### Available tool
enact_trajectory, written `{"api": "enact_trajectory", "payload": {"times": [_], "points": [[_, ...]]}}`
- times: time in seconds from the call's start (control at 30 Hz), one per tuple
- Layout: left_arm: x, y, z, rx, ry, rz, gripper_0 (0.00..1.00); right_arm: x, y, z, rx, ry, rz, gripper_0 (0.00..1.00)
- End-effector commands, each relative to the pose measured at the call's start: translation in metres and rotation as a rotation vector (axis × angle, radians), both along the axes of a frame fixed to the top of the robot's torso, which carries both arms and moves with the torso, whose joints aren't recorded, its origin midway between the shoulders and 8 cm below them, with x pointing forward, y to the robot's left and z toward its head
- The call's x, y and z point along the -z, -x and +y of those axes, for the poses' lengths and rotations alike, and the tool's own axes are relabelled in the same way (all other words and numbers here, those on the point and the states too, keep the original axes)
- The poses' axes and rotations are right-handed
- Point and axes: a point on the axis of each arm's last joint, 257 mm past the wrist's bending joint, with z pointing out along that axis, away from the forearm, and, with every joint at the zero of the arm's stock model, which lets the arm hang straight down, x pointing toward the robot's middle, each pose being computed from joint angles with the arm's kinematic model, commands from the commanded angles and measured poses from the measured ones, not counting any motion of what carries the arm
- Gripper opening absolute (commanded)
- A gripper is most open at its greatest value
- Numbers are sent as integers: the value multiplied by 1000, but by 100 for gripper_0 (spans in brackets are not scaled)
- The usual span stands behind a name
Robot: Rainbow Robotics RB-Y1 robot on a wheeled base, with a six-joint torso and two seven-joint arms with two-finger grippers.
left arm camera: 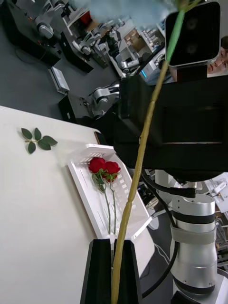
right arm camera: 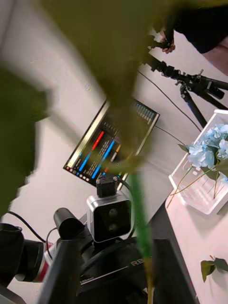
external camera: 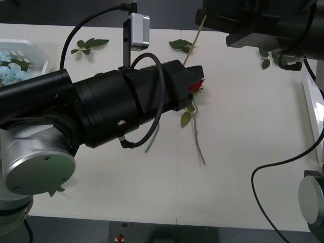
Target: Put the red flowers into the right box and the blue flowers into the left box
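Roses [left arm camera: 104, 166]: two in right box [left arm camera: 85, 190].

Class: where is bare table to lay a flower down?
Bare tabletop between the lying red rose and the right box, and along the near edge. Crowded around the left gripper, shut on a blue flower.

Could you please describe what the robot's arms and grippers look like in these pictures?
The left arm is a thick matte-black cylinder with a silver joint cap, looped black cables and a grey wrist camera on a bracket. The right arm is black and blocky, with a silver joint. The left gripper has flat black fingers.
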Motion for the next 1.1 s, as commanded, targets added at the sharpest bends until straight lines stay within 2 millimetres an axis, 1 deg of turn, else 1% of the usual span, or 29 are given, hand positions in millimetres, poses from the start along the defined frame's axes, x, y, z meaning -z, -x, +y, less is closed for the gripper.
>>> {"api": "enact_trajectory", "payload": {"times": [0.03,0.2,0.37,0.47,0.6,0.63,0.73,0.77,0.83,0.87,0.9,0.97,1.0,1.03,1.07,1.1], "points": [[-24,-9,17,-38,25,-33,0,-13,10,9,-26,-11,-54,100],[-36,-22,38,-88,49,-41,0,-13,10,9,-26,-11,-54,100],[-51,-33,78,-176,74,-64,0,-13,10,9,-26,-11,-54,100],[-54,-38,104,-234,76,-76,0,-13,10,9,-26,-11,-54,100],[-48,-46,155,-355,47,-84,0,-13,10,9,-26,-11,-54,100],[-44,-48,173,-396,30,-83,0,-1,6,5,-17,-10,-24,100],[-30,-51,217,-497,-20,-72,0,2,5,1,7,8,-35,100],[-23,-52,243,-553,-50,-63,0,5,3,0,28,34,-44,100],[-15,-51,272,-616,-82,-49,0,11,-1,-4,61,74,-57,100],[-10,-50,288,-651,-98,-39,0,15,-3,-5,79,99,-62,100],[-1,-49,308,-693,-130,-21,0,21,-7,-8,105,131,-64,100],[13,-45,339,-756,-176,15,0,32,-14,-14,146,191,-66,100],[16,-44,346,-770,-187,23,0,36,-16,-15,155,208,-66,100],[25,-40,364,-807,-202,49,0,44,-20,-17,172,239,-57,100],[30,-37,375,-829,-216,64,0,48,-22,-19,181,259,-51,100],[40,-32,392,-864,-233,89,0,56,-26,-21,193,284,-39,100]]}}
